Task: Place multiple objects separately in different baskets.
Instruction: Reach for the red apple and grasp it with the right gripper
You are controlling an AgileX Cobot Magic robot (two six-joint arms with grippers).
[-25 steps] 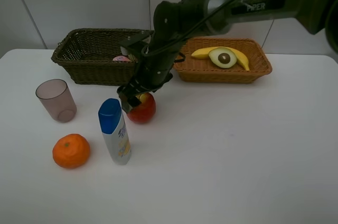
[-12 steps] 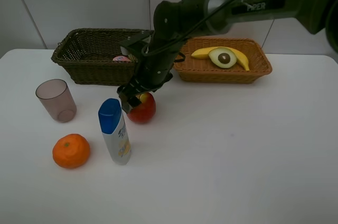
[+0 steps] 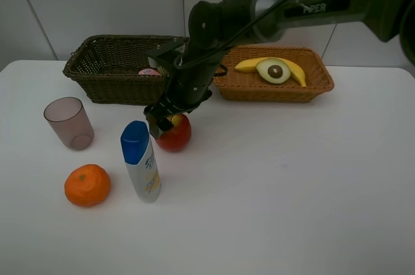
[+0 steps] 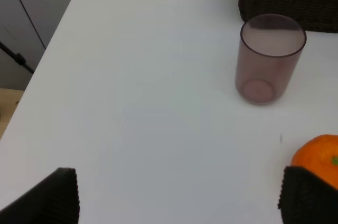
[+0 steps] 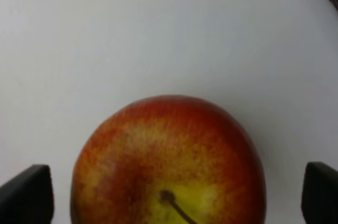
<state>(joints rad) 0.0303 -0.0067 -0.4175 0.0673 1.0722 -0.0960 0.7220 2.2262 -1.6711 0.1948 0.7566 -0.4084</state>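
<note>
Wicker baskets, two: olive-brown basket (image 3: 97, 90), orange-tan basket (image 3: 272, 92). Single yellow banana (image 3: 296, 71), avocado half (image 3: 273, 71), red apple (image 3: 176, 137), orange (image 3: 87, 185), translucent pinkish cup (image 3: 69, 123), blue-capped white bottle (image 3: 141, 161).

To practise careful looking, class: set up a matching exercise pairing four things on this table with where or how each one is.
Things:
1 banana
2 red apple
3 cup
4 orange

Places or states:
A between the right gripper's open jaws
B in the tan basket
C just in front of the cup
D standing upright, empty

Pairs: 1-B, 2-A, 3-D, 4-C
</note>
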